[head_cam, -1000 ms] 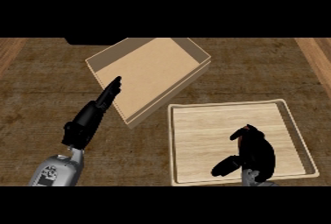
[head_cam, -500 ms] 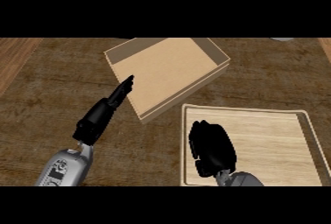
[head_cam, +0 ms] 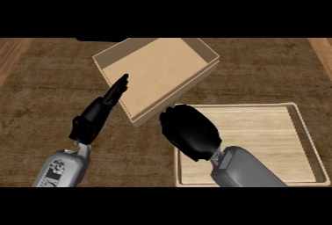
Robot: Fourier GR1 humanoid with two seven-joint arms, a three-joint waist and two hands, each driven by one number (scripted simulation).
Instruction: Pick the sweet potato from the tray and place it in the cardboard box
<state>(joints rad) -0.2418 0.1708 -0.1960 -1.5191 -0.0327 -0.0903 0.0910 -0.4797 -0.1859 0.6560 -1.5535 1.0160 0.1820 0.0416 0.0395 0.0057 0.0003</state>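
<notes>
Across the dark wooden bench (head_cam: 272, 74) sit a cardboard box (head_cam: 162, 70) and, just beside its near corner, a pale wooden tray (head_cam: 272, 132). Over the tray's left rim the right hand (head_cam: 189, 132) hangs with fingers curled; whether it holds the sweet potato cannot be told, since the potato is hidden. Straight-fingered, the left hand (head_cam: 103, 107) points toward the box's left wall.

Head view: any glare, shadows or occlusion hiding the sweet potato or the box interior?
Head view: no glare, lighting flat and even. Box interior mostly visible, its near walls only slightly darker. The black right hand covers the tray's left corner, so no sweet potato shows. The left hand overlaps the box's left edge.
</notes>
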